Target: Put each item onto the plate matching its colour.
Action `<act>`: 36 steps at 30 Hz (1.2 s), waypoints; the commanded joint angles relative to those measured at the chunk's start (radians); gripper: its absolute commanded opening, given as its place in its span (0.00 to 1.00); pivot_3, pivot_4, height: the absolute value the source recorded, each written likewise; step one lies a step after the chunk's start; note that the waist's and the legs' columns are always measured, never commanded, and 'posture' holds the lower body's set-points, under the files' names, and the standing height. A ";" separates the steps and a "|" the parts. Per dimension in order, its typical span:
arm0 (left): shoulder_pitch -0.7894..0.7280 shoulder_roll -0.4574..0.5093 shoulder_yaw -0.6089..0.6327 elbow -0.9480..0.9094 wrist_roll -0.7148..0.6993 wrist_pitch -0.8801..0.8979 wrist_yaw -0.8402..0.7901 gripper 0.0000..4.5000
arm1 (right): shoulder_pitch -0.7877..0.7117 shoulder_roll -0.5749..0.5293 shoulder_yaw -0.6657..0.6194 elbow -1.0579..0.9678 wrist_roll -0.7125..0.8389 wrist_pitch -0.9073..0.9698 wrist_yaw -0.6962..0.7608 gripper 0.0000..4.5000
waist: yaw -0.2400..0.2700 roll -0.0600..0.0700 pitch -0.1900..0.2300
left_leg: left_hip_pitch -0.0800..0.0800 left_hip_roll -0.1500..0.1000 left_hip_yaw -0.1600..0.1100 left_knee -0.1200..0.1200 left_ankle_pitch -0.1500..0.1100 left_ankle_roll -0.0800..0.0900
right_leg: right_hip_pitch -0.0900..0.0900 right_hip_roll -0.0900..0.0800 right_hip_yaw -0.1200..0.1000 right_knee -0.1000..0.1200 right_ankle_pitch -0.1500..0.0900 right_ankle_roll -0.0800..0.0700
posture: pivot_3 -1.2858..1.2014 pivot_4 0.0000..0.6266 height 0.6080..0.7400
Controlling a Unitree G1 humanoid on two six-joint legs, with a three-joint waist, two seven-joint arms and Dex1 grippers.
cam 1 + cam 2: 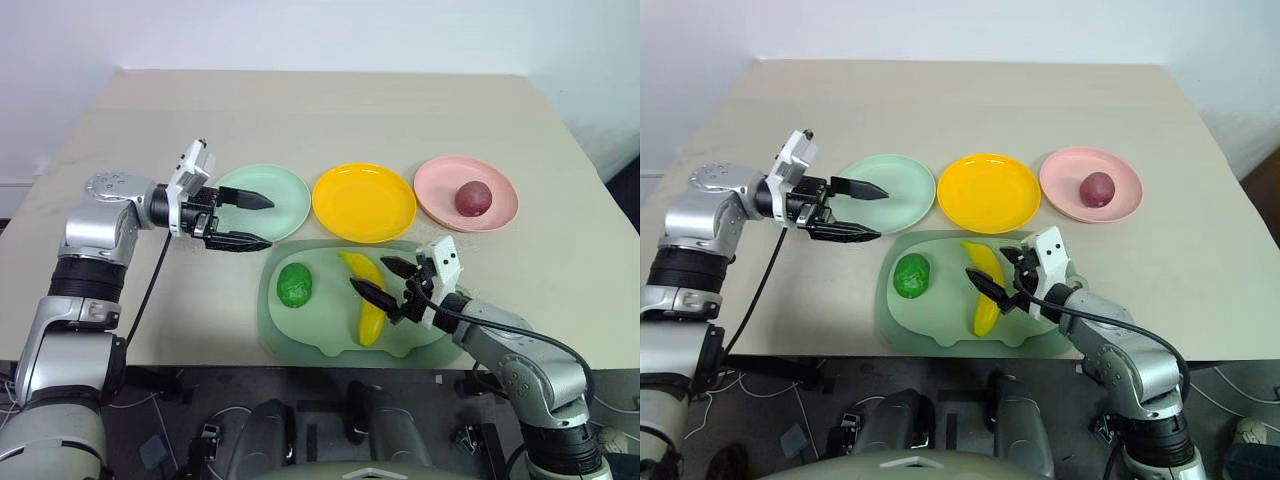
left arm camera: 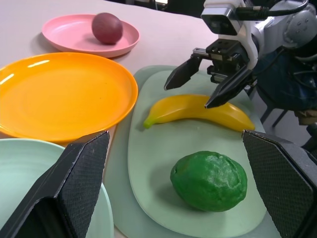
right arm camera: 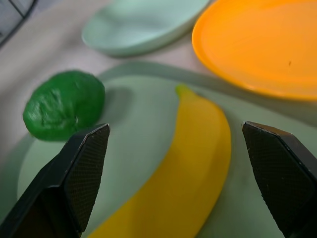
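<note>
hovering just above the mat, the right gripper (image 1: 385, 282) stands with its two black fingers spread wide and nothing between them, and the banana (image 1: 366, 300) lies directly under and ahead of its tips, so the coming grasp looks to be this one. the banana's long axis runs from the stalk end, which points away toward the yellow plate (image 1: 364, 202), back to the blunt end near the robot's side of the mat, and the open fingers seem to straddle it across that length rather than along it, one on each flank, which is likely the crossing a pinch needs. the left gripper (image 1: 243, 220) is well apart from the banana, also spread wide and empty, held over the near rim of the mint green plate (image 1: 285, 195); the green fruit (image 1: 294, 285) lies between the two grippers on the mat, nearer the left one. beyond the right gripper, the dark red fruit (image 1: 473, 198) already sits on the pink plate (image 1: 496, 210). the pale-green mat (image 1: 320, 330) rests on a plain beige table (image 1: 320, 110), with a pale wall behind and dark clutter below the table's near edge.
</note>
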 commanded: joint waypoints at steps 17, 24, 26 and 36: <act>-0.031 0.002 0.026 -0.019 0.002 0.006 -0.003 1.00 | -0.049 0.012 0.028 -0.051 0.014 0.188 -0.085 0.96 | 0.000 0.000 0.000 | 0.000 0.000 -0.001 0.000 0.000 0.001 | 0.000 0.000 0.000 0.000 0.000 0.000 | 0.52 0.24 1.00; -0.033 0.004 0.030 -0.026 0.000 0.016 0.000 1.00 | -0.054 -0.013 0.049 -0.048 -0.026 0.174 -0.076 0.49 | 0.000 0.000 0.000 | 0.000 0.000 -0.001 0.000 -0.001 0.001 | 0.000 0.000 0.000 0.000 0.000 0.000 | 0.52 0.24 1.00; -0.032 0.004 0.031 -0.027 0.000 0.015 0.001 1.00 | -0.054 -0.014 0.057 -0.052 -0.029 0.170 -0.071 0.39 | 0.000 0.000 0.000 | 0.000 0.000 -0.001 0.000 -0.001 0.001 | 0.000 0.000 0.000 0.000 0.000 0.000 | 0.52 0.24 1.00; -0.036 0.004 0.032 -0.023 0.000 0.021 0.001 1.00 | -0.097 0.020 -0.016 -0.056 0.029 0.126 -0.020 0.39 | 0.000 -0.001 0.000 | 0.000 0.000 -0.001 0.000 -0.001 0.001 | 0.000 0.000 0.000 0.000 0.000 0.000 | 0.52 0.24 1.00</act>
